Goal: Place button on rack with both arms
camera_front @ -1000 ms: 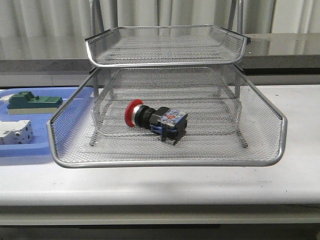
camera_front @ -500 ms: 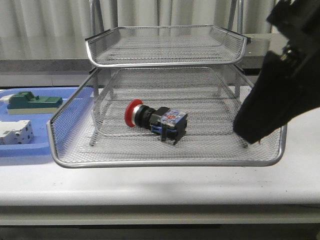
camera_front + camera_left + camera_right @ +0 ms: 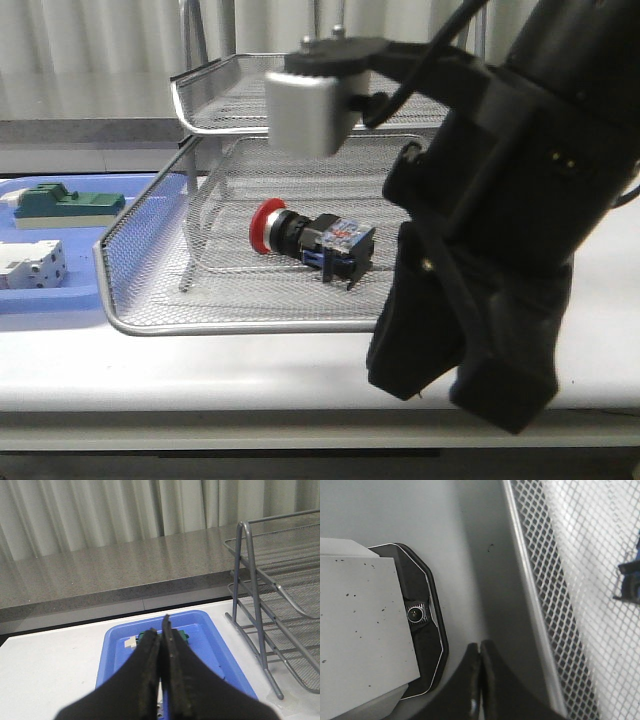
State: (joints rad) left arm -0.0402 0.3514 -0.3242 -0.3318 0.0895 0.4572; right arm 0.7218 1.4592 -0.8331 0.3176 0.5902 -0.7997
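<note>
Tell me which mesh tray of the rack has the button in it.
The pulled-out lower tray of the rack, the one nearest the camera. The button lies on its side there, red head pointing left. The upper tray shows nothing in it.

a green-topped block (image 3: 65, 204) and white breaker (image 3: 30, 265) lie in a blue tray (image 3: 60, 305).

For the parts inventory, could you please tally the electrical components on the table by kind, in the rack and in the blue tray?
Red-headed push-button, in the rack's pulled-out bottom tray: 1
Green-topped block, in the blue tray: 1
White circuit breaker, in the blue tray: 1
Small white part, in the blue tray: 1
Total: 4
</note>
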